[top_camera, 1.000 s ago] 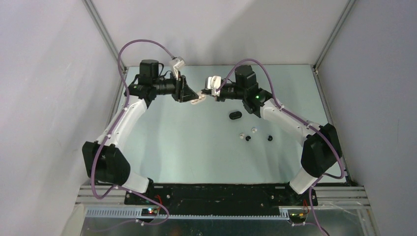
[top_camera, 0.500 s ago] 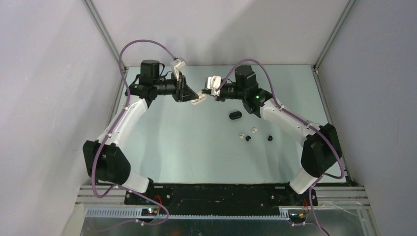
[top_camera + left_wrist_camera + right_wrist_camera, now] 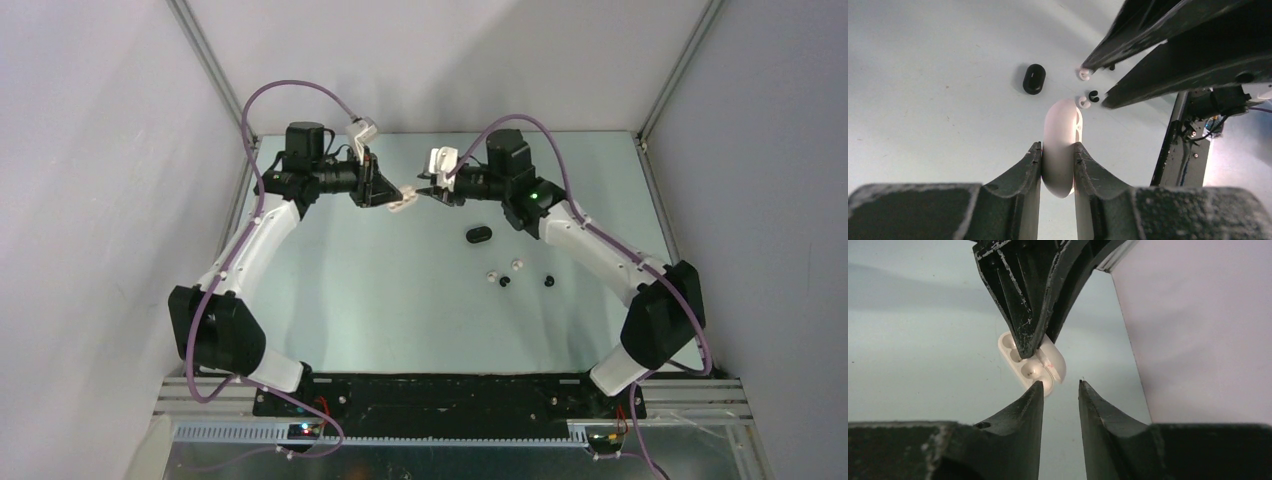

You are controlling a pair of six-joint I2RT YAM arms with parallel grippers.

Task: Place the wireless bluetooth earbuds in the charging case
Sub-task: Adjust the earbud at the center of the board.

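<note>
Far left: a grey wall (image 3: 100, 200) tight against the left edge of the table (image 3: 350, 300), so not much room on that side.

Next, at the back of the table: the left claw (image 3: 393, 200), up off the table top, clenched on the white case (image 3: 1060, 125). Case squeezed by its round sides, lid swung open, cups facing the other claw.

Just to the right: the right claw (image 3: 1060, 385), let go, jaws apart with nothing between them. Tips very near the open edge of the case; touching or not, hard to tell. Hardly any gap between the two claws.

A bit further right and nearer the front: the black case (image 3: 479, 235), flat on the table, with bare table all round it.

Then the earbuds, all four loose on the table top near the black case. First a white bud (image 3: 492, 275) with a black bud (image 3: 505, 283) just beside it. Then another white one (image 3: 518, 264), and another black one (image 3: 549, 281) a little apart on the right.

Lots of bare table in front of them, and the right edge well away.
</note>
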